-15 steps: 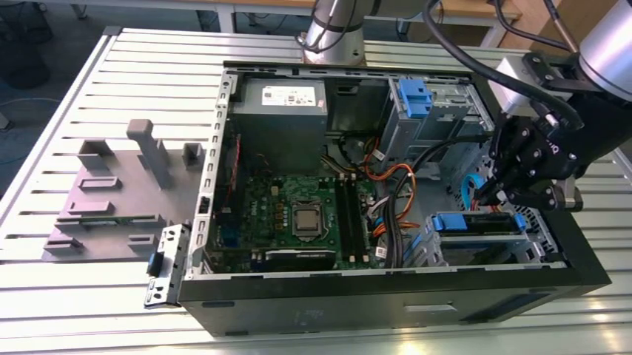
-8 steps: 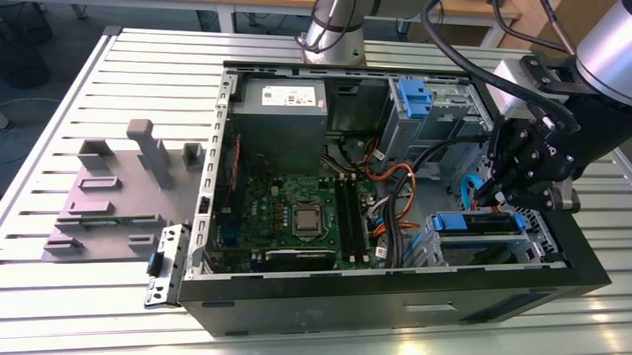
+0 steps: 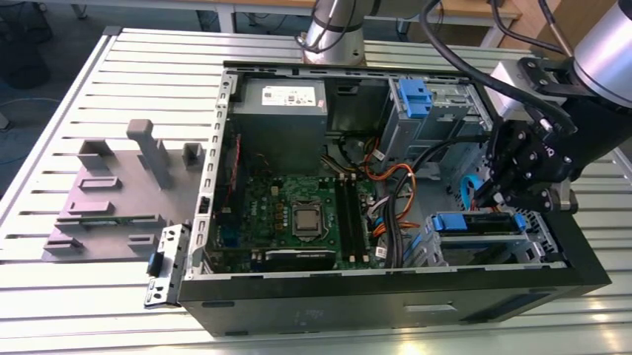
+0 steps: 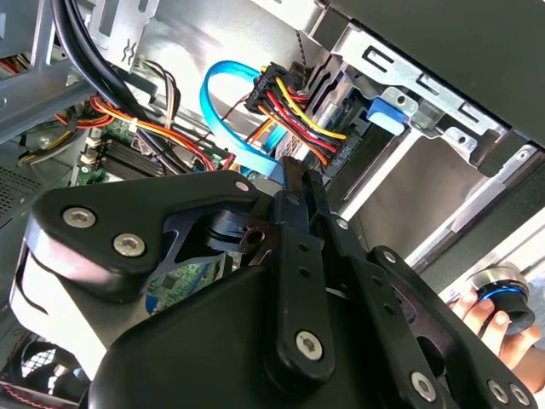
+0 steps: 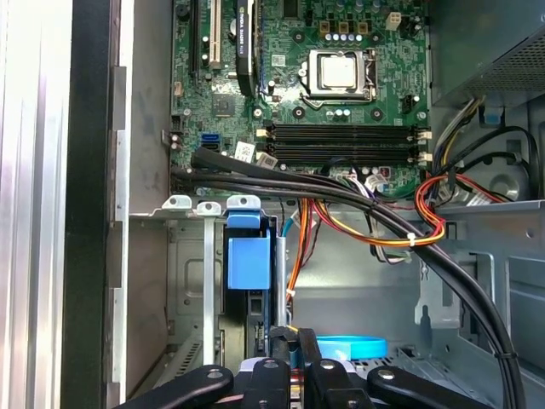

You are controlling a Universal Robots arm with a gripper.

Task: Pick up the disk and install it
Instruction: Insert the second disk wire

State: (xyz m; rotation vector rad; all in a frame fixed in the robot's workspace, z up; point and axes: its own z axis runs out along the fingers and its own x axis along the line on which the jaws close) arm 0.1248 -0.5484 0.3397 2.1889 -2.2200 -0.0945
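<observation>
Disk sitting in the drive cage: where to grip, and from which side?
Probably the disk by its exposed blue carrier edge, coming in through the computer case's open side. The drive cage walls seem to cover its flat faces, so only that edge looks reachable.

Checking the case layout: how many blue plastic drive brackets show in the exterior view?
2: the far bracket on the upper drive bay, and the near bracket on the lower cage. The arm may hide others.

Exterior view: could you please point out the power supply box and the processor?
power supply box (image 3: 281, 122), exterior view, its grey top face.
processor (image 3: 308, 220), exterior view, centre of its metal lid.
</observation>
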